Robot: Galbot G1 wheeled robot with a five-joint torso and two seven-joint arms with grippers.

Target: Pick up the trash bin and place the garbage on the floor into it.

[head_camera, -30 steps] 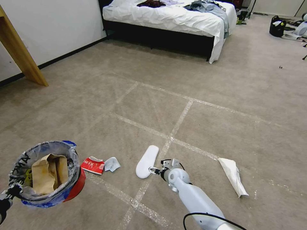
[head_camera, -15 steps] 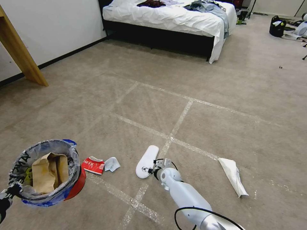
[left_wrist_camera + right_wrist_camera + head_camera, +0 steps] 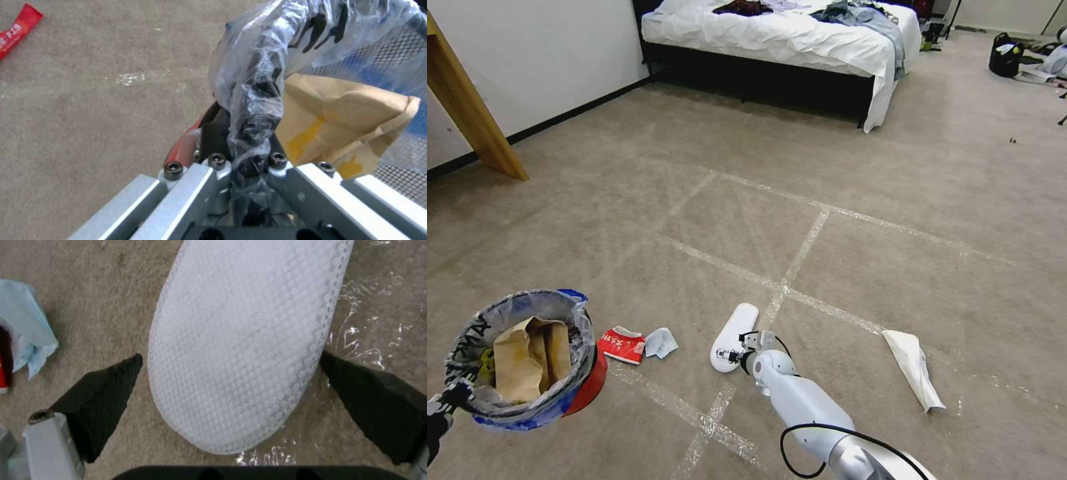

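right gripper (image 3: 231, 373): I've got it spread wide, astride the white slipper (image 3: 732, 336) heel, lower centre
left gripper (image 3: 249, 166): clamped on trash bin (image 3: 520, 363) rim, lower left
bin contents: brown paper bag (image 3: 527, 360)
floor (image 3: 840, 267): red wrapper (image 3: 620, 345), tissue (image 3: 917, 368) lower right

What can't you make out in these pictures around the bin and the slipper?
- Trash bin contents: in the head view the brown paper bag covers whatever lies beneath it.
- Left gripper: in the left wrist view, its fingertips are wrapped by the plastic liner.
- White slipper: its far end is cut off in the right wrist view.
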